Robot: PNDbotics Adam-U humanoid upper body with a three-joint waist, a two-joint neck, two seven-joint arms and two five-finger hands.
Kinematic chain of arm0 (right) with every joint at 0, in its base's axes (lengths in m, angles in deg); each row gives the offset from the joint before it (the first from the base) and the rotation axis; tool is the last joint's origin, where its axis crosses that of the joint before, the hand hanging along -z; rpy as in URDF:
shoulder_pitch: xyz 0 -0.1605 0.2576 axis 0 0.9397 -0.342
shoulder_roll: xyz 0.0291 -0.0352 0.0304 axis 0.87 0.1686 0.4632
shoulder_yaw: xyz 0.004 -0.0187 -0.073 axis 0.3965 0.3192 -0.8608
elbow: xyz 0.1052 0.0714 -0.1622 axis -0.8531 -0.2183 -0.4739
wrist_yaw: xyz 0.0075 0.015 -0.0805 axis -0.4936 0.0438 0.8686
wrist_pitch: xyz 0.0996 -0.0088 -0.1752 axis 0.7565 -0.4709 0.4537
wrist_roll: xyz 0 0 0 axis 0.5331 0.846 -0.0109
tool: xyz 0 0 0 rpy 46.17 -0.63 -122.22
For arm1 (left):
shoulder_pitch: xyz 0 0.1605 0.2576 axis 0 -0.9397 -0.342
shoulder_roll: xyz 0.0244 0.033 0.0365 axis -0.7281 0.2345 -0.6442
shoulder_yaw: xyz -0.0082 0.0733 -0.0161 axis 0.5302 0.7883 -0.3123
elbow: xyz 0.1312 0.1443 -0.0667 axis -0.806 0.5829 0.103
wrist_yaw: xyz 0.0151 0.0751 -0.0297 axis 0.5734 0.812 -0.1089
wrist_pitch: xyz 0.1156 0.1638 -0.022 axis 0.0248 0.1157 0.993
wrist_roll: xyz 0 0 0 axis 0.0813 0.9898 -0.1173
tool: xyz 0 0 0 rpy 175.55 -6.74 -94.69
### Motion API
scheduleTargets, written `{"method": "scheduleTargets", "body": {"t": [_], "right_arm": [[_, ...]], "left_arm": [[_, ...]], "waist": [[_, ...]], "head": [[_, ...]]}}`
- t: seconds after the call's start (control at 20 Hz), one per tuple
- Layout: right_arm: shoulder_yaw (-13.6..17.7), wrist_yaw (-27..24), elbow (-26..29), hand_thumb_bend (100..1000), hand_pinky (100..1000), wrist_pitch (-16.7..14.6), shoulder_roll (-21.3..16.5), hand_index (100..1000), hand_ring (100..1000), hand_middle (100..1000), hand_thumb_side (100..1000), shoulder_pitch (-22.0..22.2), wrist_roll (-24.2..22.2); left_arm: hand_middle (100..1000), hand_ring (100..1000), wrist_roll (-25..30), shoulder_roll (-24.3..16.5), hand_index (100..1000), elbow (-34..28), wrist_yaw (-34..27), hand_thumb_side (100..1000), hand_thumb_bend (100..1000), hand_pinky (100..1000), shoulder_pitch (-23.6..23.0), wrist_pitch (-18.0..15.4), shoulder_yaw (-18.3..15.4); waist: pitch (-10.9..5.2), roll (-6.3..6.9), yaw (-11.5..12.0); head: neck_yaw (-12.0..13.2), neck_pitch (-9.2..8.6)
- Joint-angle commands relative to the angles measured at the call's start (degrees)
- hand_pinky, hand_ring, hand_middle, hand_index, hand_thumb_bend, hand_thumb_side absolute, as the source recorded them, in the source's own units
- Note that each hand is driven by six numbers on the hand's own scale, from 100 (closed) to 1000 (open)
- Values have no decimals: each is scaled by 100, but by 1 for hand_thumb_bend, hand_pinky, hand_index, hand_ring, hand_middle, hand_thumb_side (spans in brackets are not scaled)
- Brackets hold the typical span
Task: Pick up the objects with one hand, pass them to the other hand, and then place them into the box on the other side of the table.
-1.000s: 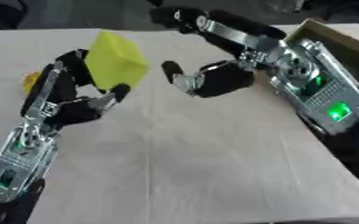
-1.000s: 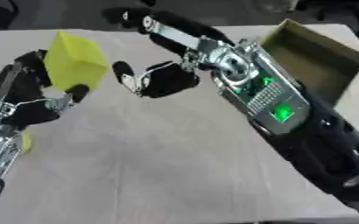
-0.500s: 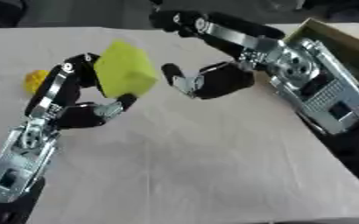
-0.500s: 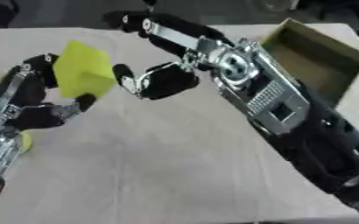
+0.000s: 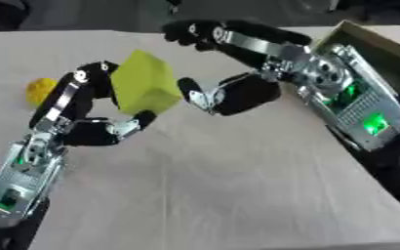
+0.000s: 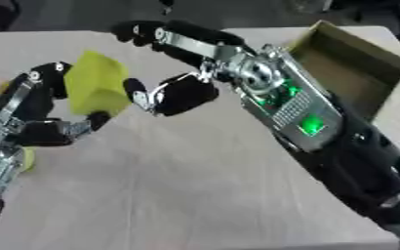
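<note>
Closer now: yellow block (image 5: 144,89) in left hand (image 5: 84,128), touching right hand (image 5: 229,95).

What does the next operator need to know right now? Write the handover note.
Left hand: shut on the yellow-green block, held above the table.
Right hand: open, fingers spread beside the block, not visibly gripping it.
Box: on the right side; nothing visible inside it.
Small yellow object: on the table at far left, untouched.
Done: block picked up.
Left: complete the pass to the right hand, drop the block in the box, then handle the yellow object.
</note>
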Motion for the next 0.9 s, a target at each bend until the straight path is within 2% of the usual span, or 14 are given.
{"method": "scheduleTargets", "body": {"t": [0.05,0.6,0.9], "right_arm": [[42,-73,57,100,1000,71,-20,1000,1000,959,194,-97,-37],[0,-349,57,100,1000,236,-17,1000,1000,957,198,-120,-384],[-15,-395,57,100,1000,300,-12,1000,1000,959,199,-141,-513]], "left_arm": [[277,412,36,-51,328,-168,2,100,242,400,120,-4,-10],[271,408,-36,-45,306,-189,100,100,256,402,165,-47,-10],[248,400,-45,-13,267,-216,131,100,247,398,204,-60,0]], "waist": [[-73,14,8],[-65,15,8],[-63,17,12]], "head": [[46,-123],[-50,-60],[-74,66]]}}
